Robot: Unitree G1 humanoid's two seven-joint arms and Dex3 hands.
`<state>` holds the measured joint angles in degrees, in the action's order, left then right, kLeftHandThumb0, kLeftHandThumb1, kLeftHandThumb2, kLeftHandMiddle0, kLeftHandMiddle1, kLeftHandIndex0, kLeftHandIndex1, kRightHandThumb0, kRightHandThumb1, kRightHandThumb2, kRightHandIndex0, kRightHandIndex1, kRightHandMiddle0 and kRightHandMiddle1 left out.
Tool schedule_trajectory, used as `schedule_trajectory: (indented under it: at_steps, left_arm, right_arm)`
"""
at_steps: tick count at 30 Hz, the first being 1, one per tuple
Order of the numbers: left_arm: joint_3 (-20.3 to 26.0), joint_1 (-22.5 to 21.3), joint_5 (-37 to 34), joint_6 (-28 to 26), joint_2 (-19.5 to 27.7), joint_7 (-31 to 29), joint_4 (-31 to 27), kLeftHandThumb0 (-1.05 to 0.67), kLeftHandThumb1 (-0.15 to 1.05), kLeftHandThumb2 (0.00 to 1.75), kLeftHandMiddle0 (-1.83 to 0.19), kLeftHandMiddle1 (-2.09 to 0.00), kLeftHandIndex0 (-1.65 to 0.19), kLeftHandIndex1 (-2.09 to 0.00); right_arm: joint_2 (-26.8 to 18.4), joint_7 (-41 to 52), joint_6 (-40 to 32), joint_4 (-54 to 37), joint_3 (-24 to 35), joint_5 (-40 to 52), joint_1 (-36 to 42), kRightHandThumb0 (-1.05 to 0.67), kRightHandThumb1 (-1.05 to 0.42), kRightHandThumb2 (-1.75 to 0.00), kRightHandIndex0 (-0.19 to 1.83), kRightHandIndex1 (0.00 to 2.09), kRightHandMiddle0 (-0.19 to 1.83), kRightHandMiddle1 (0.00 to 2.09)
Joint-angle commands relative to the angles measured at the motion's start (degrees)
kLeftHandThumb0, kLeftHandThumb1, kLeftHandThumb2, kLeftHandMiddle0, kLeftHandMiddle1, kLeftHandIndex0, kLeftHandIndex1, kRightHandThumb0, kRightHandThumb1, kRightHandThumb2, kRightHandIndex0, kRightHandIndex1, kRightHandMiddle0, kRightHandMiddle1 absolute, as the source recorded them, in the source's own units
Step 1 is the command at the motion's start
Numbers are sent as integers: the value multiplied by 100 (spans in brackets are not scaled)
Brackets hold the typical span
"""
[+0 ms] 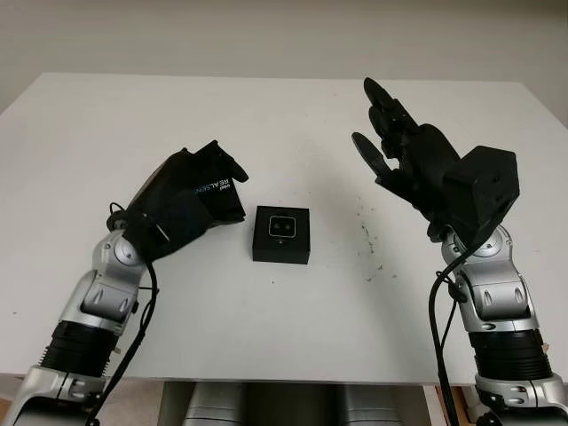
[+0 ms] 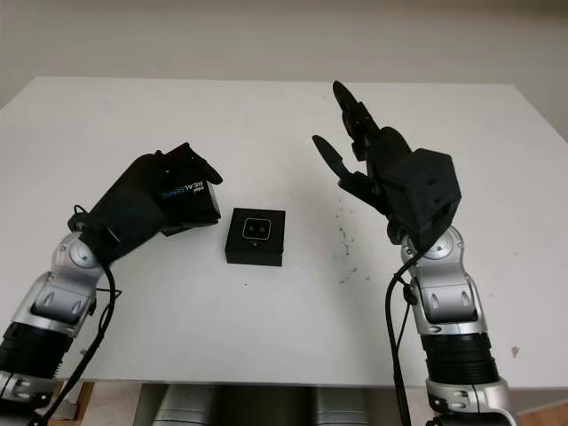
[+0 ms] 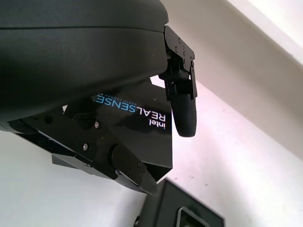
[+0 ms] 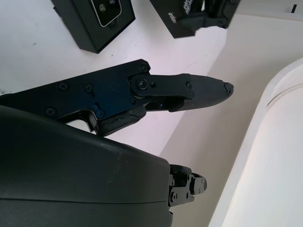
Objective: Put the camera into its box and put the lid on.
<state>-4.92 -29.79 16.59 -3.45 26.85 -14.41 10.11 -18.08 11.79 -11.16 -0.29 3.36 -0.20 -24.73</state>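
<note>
A small black box (image 1: 281,235) sits near the middle of the white table (image 1: 293,106), with the grey camera (image 1: 281,227) lying inside it. Just left of the box, my left hand (image 1: 206,188) is shut on the black lid (image 3: 137,124), which carries white and blue "RealSense" lettering and hangs tilted a little above the table. My right hand (image 1: 383,133) is open and raised in the air to the right of the box, holding nothing. In the right wrist view the box (image 4: 97,18) and the lid (image 4: 189,16) lie beyond my fingers (image 4: 189,92).
Several small dark specks (image 1: 366,235) mark the table between the box and my right arm. The table's front edge (image 1: 266,380) runs close to my body, with grey supports below it.
</note>
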Motion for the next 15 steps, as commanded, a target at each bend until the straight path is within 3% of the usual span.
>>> schedule_trajectory:
  at_steps: [1, 6, 15]
  left_arm:
    - [102, -386, -117, 39, 137, -201, -76, -5, 95, 5, -36, -148, -31, -149]
    - [60, -641, -329, 124, 198, -630, -123, -6, 95, 5, -38, -151, -30, -153]
    - [-199, -698, -417, -317, 18, -1071, -722, -6, 95, 5, -40, -147, -30, -154]
  right_arm:
    - [115, -15, 93, -11, 106, 150, -2, -69, -105, -41, -2, 5, 2, 7]
    - [266, -28, 74, 30, 206, 431, -59, -68, -105, -45, -5, 4, 3, 8]
    - [278, -9, 88, 39, 96, 377, -105, -68, -105, -47, -4, 4, 4, 11]
